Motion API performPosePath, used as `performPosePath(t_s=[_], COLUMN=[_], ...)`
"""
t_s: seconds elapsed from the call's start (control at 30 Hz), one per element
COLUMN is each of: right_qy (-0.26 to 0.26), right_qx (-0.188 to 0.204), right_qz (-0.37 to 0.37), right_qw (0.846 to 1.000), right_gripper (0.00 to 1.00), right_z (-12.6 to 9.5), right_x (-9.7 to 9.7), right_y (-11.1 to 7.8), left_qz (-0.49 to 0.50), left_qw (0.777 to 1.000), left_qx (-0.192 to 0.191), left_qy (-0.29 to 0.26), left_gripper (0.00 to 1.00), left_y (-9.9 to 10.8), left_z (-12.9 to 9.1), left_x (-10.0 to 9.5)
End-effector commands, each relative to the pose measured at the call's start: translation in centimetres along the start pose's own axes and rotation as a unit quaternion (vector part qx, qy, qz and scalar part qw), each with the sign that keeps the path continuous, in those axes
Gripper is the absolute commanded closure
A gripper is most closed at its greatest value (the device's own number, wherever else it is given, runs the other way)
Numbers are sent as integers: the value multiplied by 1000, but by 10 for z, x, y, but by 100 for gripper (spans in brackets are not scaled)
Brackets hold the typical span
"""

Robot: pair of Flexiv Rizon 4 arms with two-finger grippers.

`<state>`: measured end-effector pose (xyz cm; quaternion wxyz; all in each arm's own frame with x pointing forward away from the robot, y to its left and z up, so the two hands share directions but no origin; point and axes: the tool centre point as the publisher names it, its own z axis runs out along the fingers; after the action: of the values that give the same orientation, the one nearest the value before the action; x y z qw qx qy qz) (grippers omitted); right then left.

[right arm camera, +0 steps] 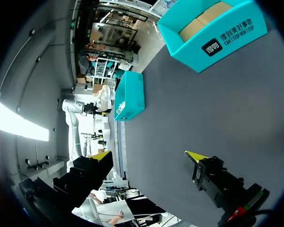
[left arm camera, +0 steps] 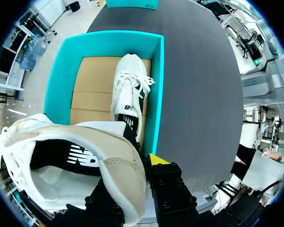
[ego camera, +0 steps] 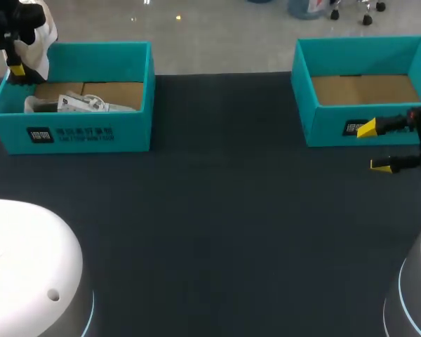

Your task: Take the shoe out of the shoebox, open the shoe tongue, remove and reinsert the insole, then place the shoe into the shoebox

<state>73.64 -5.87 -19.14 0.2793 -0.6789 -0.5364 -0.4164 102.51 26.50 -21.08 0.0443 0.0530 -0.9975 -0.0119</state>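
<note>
Dark and matte, the counter [ego camera: 217,210] carries two teal boxes along its far edge: the left shoebox [ego camera: 133,130] and the right shoebox [ego camera: 323,130], whose cardboard floor is bare. Over the left shoebox's far left corner hangs the left claw [left arm camera: 135,172], clamped on the white shoe [left arm camera: 71,161] at the heel collar. One yellow tip shows outside the beige heel wall; the other finger is inside the shoe. That shoe is up out of the box, while a second shoe [left arm camera: 130,94] lies inside, along one long wall. The right claw [right arm camera: 149,158] is spread wide and empty, over bare counter just near of the right shoebox.

The shoe looks light, with a soft upper that folds and a stiffer sole and heel. Held by the thin collar alone it may swing or twist, so it likely wants setting down sole-first. The tongue is best pinched at its top edge, and the floppy insole at its heel end. Loose laces could snag.
</note>
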Motion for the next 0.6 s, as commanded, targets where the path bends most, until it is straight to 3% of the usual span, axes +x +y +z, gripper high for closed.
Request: performPosePath(t_s=[0.03, 0.1, 0.13, 0.17, 0.27, 0.4, 0.5, 0.57, 0.6], right_qy=[-2, -2, -2, -2, -2, -2, -2, -2, -2], right_qx=[0, 0, 0, 0, 0, 0, 0, 0, 0], right_qz=[1, 1, 1, 1, 1, 1, 1, 1, 1], right_qw=[1000, 1000, 1000, 1000, 1000, 1000, 1000, 1000, 1000], right_gripper=[0, 0, 0, 0, 0, 0, 0, 0, 0], right_z=[0, 0, 0, 0, 0, 0, 0, 0, 0], right_x=[1, 1, 1, 1, 1, 1, 1, 1, 1], right_y=[-1, -1, -1, -1, -1, -1, -1, -1, -1], left_qz=[31, 142, 162, 221, 326, 441, 545, 584, 620], left_qw=[999, 987, 983, 968, 933, 885, 825, 796, 768], left_qx=[-20, -76, -89, -112, -142, -144, -146, -155, -157], left_qy=[-1, 26, 14, 48, 45, 33, 34, 40, 44], left_gripper=[100, 100, 100, 100, 100, 100, 100, 100, 100], left_y=[0, 4, 8, 10, 17, 25, 32, 36, 39], left_z=[0, 2, 1, 2, -2, -11, -19, -22, -23], left_x=[-2, -7, -10, -13, -20, -33, -36, -38, -36])
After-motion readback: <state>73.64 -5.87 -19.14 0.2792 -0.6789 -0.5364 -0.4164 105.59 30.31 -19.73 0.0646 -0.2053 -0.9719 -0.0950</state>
